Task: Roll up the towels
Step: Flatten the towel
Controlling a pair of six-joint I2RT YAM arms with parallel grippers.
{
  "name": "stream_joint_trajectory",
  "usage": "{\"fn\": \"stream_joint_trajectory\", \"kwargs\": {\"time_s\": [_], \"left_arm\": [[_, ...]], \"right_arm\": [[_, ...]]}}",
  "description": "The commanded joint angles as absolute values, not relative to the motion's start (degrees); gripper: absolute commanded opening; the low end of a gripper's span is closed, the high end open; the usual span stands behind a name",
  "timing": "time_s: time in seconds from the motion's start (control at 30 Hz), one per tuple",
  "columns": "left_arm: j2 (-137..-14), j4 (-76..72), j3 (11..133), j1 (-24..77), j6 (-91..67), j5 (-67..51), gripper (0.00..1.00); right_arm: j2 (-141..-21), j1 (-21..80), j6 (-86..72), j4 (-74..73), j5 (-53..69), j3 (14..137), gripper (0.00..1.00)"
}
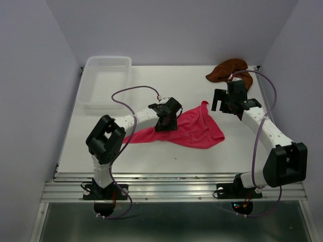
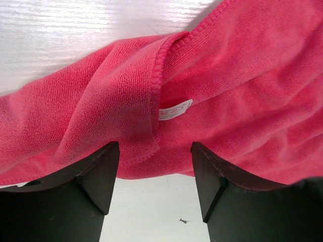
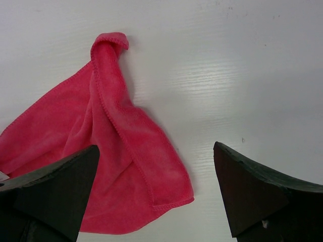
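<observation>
Pink towel point(image 1: 197, 130) lies crumpled on the table point(image 1: 151, 161), the brown towel point(image 1: 228, 69) bunched far right. My left gripper point(image 2: 155, 151) straddles the pink hem, jaws apart, nothing pinched; my right gripper point(image 3: 156, 147) hangs wide open. Next, I reckon: pinch, then flatten before rolling.

towel point(image 1: 194, 130): centre | other towel point(image 1: 229, 69): far right corner | basket point(image 1: 106, 83): far left corner

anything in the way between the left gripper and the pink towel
Nothing visible. The left gripper hangs directly over the near edge of the pink towel, fingers apart on either side of a folded hem with a white label; only the towel and bare table show around it. The basket and brown towel lie well away.
</observation>
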State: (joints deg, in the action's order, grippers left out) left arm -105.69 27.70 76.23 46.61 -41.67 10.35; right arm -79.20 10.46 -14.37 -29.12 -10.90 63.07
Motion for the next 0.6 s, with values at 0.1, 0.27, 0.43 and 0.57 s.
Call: {"fn": "stream_joint_trajectory", "kwargs": {"time_s": [0.1, 0.27, 0.43, 0.57], "left_arm": [[-108.37, 30.85, 79.01, 46.76, -42.1, 11.69, 0.68], [-109.42, 31.46, 79.19, 46.76, -41.84, 11.6, 0.64], [-109.86, 32.08, 78.93, 46.85, -41.31, 12.74, 0.62], [-110.48, 33.05, 79.54, 46.85, -40.61, 13.45, 0.48]], "right_arm": [[-79.98, 10.02, -13.62, -28.39, -12.83, 63.37, 1.0], [-80.42, 10.02, -13.45, -28.39, -13.27, 63.28, 1.0], [-80.6, 10.02, -13.36, -28.39, -13.8, 63.28, 1.0], [-80.6, 10.02, -13.27, -28.39, -14.06, 63.28, 1.0]]}}
